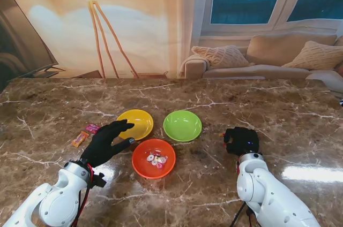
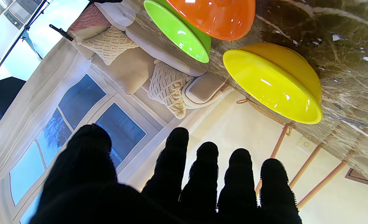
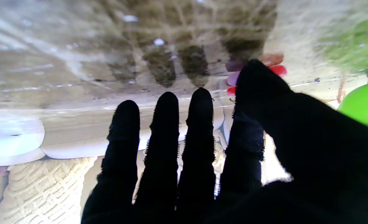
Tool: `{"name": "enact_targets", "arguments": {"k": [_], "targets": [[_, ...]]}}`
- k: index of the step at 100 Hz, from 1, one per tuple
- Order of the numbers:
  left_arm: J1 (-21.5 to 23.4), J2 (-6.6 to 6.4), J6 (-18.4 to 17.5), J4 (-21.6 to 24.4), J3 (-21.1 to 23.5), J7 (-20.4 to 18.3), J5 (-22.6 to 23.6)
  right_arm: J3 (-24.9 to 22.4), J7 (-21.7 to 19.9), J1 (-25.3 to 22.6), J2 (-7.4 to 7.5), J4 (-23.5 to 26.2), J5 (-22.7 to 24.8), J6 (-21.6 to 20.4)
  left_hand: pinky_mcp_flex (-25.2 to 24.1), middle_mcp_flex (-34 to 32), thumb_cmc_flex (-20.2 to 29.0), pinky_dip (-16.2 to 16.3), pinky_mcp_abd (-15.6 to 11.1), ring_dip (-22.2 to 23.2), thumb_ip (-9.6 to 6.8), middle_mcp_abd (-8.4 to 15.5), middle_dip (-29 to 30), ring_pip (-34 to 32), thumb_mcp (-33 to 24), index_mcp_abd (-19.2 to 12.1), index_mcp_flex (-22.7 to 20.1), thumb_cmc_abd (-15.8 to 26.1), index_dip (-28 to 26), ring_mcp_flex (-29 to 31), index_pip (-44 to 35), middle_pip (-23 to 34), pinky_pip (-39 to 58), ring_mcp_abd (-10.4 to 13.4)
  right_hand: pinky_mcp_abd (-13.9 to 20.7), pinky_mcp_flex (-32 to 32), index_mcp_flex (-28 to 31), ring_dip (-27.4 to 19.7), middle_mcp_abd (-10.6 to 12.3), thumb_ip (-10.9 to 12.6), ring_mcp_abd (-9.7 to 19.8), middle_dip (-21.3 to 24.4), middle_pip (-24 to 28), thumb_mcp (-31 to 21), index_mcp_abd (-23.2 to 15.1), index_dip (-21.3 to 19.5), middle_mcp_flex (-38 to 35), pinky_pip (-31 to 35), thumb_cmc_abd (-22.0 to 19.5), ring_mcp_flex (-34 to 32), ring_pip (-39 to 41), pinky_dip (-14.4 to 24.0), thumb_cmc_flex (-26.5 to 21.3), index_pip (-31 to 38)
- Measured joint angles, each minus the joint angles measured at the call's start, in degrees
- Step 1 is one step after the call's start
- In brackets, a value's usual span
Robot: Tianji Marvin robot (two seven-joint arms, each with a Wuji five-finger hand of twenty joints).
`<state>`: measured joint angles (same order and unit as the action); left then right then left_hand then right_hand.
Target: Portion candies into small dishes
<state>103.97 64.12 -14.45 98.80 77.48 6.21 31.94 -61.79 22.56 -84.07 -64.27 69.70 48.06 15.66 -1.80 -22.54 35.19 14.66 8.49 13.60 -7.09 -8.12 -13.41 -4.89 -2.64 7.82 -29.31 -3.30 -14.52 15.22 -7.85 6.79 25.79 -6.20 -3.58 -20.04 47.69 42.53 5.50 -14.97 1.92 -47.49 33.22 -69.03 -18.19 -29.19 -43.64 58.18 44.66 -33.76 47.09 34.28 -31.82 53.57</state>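
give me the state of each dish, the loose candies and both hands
orange dish: holds several candies
yellow dish: empty
green dish: empty
loose candies: on the table, left of the yellow dish
left hand: open, fingers spread, holding nothing
right hand: grip unclear; red candies by its thumb

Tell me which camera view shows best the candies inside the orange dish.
The stand view is best: it looks down into the orange dish, so the candies on its floor show. The left wrist view shows only part of the dish's inside, no candies. The right wrist view shows neither the dish nor these candies.
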Motion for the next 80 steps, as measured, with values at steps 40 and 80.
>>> {"name": "enact_targets", "arguments": {"k": [40, 80], "targets": [[0.3, 0.01, 0.1, 0.1, 0.4, 0.1, 0.1, 0.5, -1.1, 0.1, 0.54, 0.0, 1.0, -1.0, 0.0, 0.0, 0.0, 0.0, 0.1, 0.0, 0.0, 0.0, 0.0, 0.0, 0.0, 0.0, 0.0, 0.0, 0.0, 0.0, 0.0, 0.0, -0.1, 0.0, 0.9, 2.8, -2.6, 0.0, 0.7, -2.8, 0.2, -9.9, 4.8, -4.4, -0.2, -23.5, 2.6, 0.0, -3.0, 3.9, 0.9, 0.7, 0.7, -6.5], [0.4, 0.01, 0.1, 0.1, 0.6, 0.2, 0.2, -0.8, -0.2, -0.9, 0.11, -0.1, 0.1, -2.6, 0.0, 0.0, 0.0, 0.0, 0.4, 0.0, 0.0, 0.0, 0.0, 0.0, 0.0, 0.0, 0.0, 0.0, 0.0, 0.0, 0.0, 0.0, -0.2, 0.0, 2.2, 4.8, -4.1, 0.0, -0.1, -3.0, 1.2, -10.1, 6.0, -3.5, -1.0, -27.4, 6.6, 0.0, -5.6, 8.4, 1.0, 1.4, 0.6, -9.2]]}}
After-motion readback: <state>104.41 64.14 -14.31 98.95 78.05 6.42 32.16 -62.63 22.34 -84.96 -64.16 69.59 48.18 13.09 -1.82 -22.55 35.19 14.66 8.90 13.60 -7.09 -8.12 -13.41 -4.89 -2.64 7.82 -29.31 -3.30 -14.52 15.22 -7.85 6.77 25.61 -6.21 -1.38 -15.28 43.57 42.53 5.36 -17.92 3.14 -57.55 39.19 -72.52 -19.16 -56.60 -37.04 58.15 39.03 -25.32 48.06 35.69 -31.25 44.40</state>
